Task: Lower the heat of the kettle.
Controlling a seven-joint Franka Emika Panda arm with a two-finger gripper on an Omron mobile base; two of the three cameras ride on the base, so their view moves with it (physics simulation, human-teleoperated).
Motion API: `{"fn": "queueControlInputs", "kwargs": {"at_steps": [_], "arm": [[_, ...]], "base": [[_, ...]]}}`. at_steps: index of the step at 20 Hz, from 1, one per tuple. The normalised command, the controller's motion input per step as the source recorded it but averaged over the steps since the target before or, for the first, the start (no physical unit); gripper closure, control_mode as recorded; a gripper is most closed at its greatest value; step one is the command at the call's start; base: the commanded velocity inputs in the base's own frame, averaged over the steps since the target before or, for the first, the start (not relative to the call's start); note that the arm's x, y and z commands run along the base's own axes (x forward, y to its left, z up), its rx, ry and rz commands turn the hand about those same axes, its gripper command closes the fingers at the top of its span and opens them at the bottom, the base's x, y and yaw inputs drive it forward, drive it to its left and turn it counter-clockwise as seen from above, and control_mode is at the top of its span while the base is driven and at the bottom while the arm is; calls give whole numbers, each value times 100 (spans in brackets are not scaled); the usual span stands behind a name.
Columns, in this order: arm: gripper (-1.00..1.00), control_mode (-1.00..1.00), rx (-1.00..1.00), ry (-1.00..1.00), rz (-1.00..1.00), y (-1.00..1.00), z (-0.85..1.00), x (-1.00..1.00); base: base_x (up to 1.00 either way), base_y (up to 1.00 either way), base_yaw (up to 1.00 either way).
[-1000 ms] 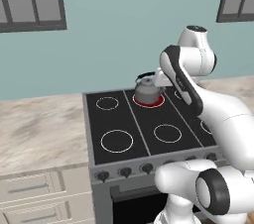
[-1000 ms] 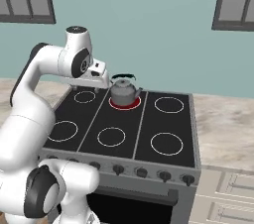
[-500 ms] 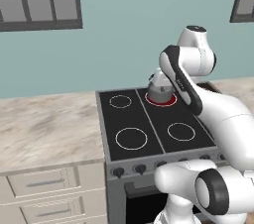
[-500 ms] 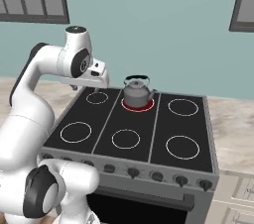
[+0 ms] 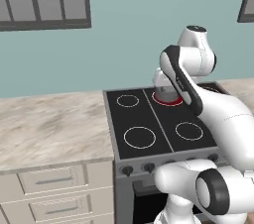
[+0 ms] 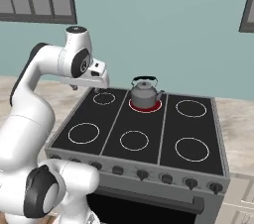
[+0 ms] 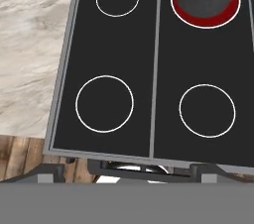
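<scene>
The small squat grey metal kettle (image 6: 145, 94) with its black arched handle sits on the glowing red back-middle burner (image 6: 145, 105) of the black stove top (image 6: 149, 134). The gripper (image 6: 99, 80) hangs over the stove's front-left part, nearer the base than the kettle; whether it's parted or clenched, I cannot tell. The row of dark knobs (image 6: 143, 174) lies along the front edge, below and nearer the base, so the arm likely must reach down and back.
</scene>
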Motion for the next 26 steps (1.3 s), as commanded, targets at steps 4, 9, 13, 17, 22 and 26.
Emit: {"fn": "queueControlInputs", "kwargs": {"at_steps": [4, 9, 13, 17, 22, 26], "arm": [[-100, 100, 0, 0, 0, 0, 0, 0], [-100, 100, 0, 0, 0, 0, 0, 0], [-100, 100, 0, 0, 0, 0, 0, 0], [-100, 100, 0, 0, 0, 0, 0, 0], [-100, -100, 12, -17, 0, -71, -3, -34], [-100, -100, 21, -28, 0, -100, -17, -70]], "base": [[2, 43, 0], [7, 27, 0], [0, 0, 0], [0, -1, 0], [0, 0, 0], [0, 0, 0]]}}
